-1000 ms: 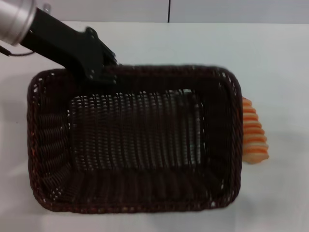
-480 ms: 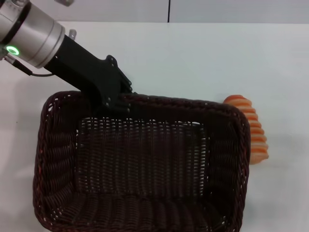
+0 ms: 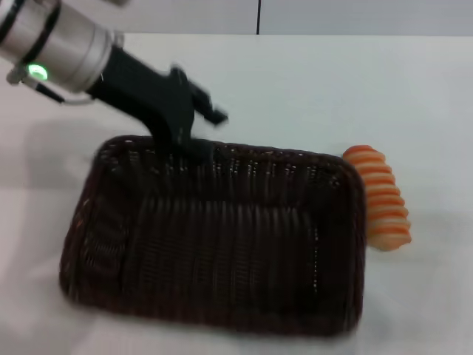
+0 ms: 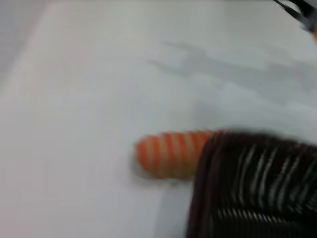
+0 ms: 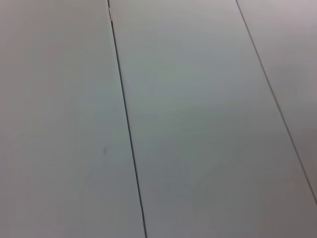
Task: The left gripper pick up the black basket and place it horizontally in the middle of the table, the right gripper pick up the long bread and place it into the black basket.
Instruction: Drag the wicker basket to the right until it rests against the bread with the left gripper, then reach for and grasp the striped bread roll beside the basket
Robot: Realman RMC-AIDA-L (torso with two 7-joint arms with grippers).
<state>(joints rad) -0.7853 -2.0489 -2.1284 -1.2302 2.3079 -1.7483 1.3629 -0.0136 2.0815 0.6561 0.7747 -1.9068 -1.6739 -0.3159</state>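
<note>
The black basket [image 3: 222, 319] is a large dark woven basket in the middle of the white table [image 3: 332, 81], long side across, looking blurred and slightly tilted. My left gripper [image 3: 194, 142], black on a silver wrist with a green light, reaches in from the far left and is opening at the basket's far rim. The long bread [image 3: 378, 196], tan with orange ridges, lies on the table just past the basket's right end. The left wrist view shows the bread [image 4: 168, 153] beside the basket's end [image 4: 247, 193]. The right gripper is out of view.
White tabletop stretches behind the basket and to the right of the bread. A grey wall with a dark seam [image 3: 259, 16] runs along the table's far edge. The right wrist view shows only plain grey panels [image 5: 198, 124].
The left gripper has moved to the right with the basket's far rim in its grip and is now opening. The basket shifted right and toward me, so the bread's far end now shows. The bread has not moved.
</note>
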